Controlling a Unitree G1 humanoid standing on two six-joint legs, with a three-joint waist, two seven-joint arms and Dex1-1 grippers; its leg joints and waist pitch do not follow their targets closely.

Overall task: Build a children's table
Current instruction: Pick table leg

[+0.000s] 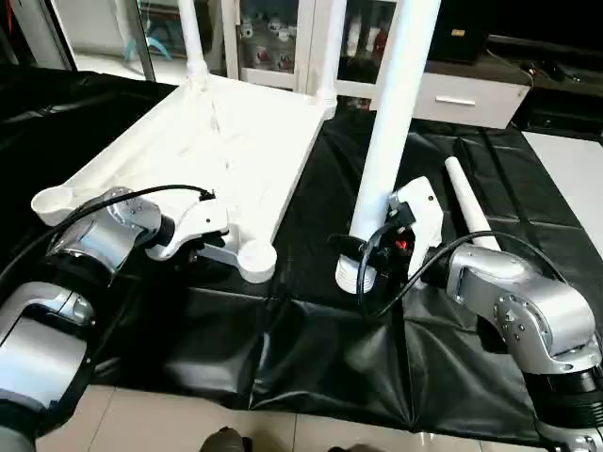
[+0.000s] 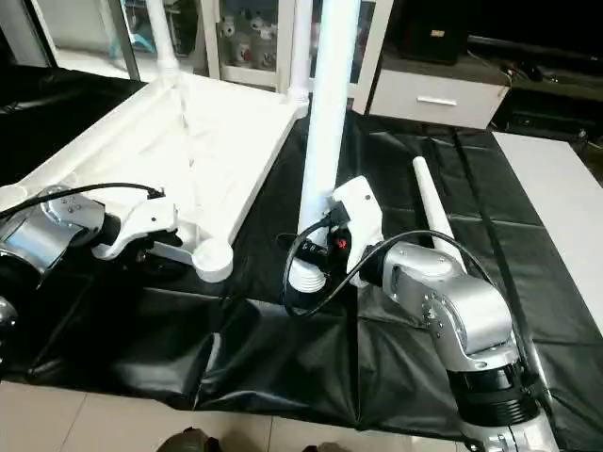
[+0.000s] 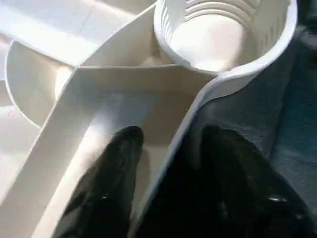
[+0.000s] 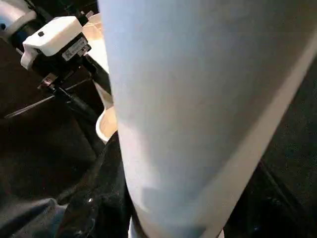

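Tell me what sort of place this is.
Probably a home living room: a glass-fronted display cabinet holding small figurines, a low white drawer unit, and a pale tiled floor under a black plastic sheet.

From the head we look forward and down; both eyes share the top (image 1: 226,141) at ten o'clock. Our left wrist camera sits close over a socket (image 3: 218,34); the right presses against a leg (image 4: 198,109).

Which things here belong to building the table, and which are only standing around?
Belong to the job:
- table top, upside down on the black sheet
- two legs already standing in its far sockets
- leg held upright by the right gripper
- spare leg lying on the sheet
- left gripper, straddling the top's rim

Only around:
- black sheet
- white cabinet
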